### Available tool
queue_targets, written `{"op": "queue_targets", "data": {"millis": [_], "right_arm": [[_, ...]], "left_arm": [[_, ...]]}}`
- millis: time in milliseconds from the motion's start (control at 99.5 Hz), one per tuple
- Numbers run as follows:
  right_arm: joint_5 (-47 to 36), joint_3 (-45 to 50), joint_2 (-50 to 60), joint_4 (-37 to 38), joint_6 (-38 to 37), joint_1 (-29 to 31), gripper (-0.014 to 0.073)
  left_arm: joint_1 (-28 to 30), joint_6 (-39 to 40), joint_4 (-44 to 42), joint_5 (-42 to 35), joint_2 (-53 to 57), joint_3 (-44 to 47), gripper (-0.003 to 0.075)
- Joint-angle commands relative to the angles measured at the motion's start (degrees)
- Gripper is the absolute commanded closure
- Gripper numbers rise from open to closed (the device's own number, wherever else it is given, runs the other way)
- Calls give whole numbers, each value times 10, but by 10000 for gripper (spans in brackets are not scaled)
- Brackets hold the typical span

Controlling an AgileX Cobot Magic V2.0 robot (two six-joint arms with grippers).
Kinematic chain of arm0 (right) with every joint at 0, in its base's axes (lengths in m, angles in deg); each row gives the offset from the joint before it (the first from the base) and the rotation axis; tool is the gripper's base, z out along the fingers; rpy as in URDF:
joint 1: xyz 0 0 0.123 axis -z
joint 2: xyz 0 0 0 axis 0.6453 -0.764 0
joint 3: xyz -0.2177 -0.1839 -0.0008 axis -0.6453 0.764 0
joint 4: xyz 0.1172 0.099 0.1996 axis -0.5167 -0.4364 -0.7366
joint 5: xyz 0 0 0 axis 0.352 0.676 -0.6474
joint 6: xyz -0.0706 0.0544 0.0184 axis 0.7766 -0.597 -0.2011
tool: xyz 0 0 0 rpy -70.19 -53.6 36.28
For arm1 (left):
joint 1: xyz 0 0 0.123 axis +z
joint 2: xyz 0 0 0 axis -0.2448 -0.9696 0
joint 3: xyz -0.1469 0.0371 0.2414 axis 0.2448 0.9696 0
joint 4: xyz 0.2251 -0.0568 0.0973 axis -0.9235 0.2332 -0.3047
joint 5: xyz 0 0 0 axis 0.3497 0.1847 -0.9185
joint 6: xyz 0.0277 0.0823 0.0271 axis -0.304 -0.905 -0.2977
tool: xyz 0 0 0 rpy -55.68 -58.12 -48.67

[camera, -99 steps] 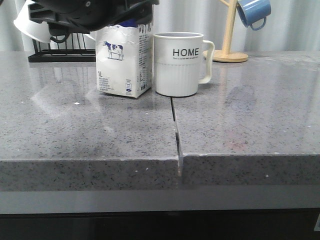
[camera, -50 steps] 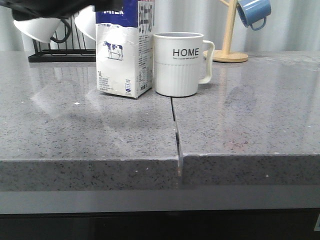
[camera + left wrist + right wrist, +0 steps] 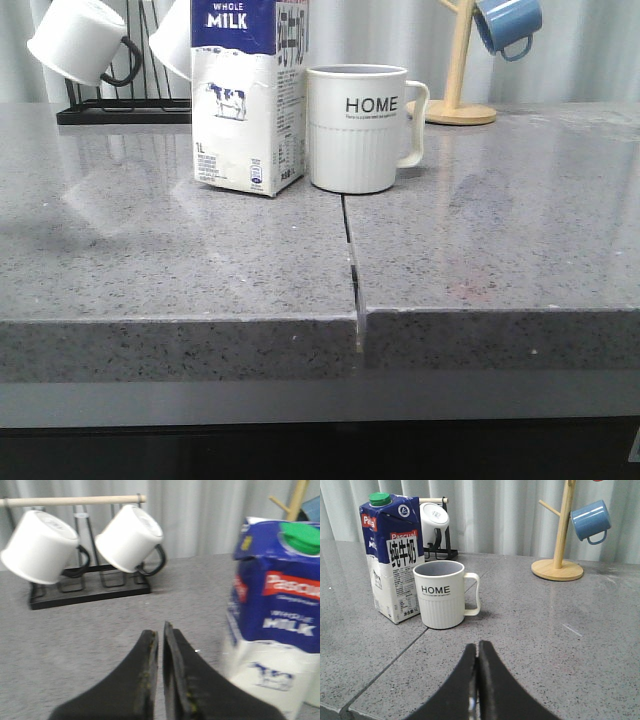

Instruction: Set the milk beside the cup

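The milk carton (image 3: 250,95), white with a dark blue top and a cow picture, stands upright on the grey counter, close to the left of the cup (image 3: 358,128) with a narrow gap between them. The cup is an off-white ribbed mug with black "HOME" lettering and a white handle on its right. Both also show in the right wrist view, carton (image 3: 392,560) and cup (image 3: 442,601). My left gripper (image 3: 160,630) is shut and empty, up beside the carton (image 3: 272,620), apart from it. My right gripper (image 3: 477,647) is shut and empty, high over the counter, short of the cup.
A black rack (image 3: 120,112) with a wooden rod holds two white mugs with black handles (image 3: 42,545) at the back left. A wooden mug tree (image 3: 460,70) with a blue mug (image 3: 508,25) stands at the back right. A seam (image 3: 350,255) runs through the counter.
My left arm has lifted up and away from the carton and left the front view. The carton stays standing by the cup.
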Motion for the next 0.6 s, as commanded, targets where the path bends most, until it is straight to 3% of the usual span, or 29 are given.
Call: {"op": "queue_targets", "data": {"millis": [0,161,312,593], "right_arm": [[-42,-15,-3,2,2,1,662],[-42,-15,-3,2,2,1,662],[-42,-15,-3,2,2,1,662],[-42,-15,-3,2,2,1,662]], "left_arm": [[60,69,-85,32,28,-15,728],[162,206,-228,141,68,-15,731],[209,330,-346,220,120,-15,731],[217,342,-353,252,245,31,731]]}}
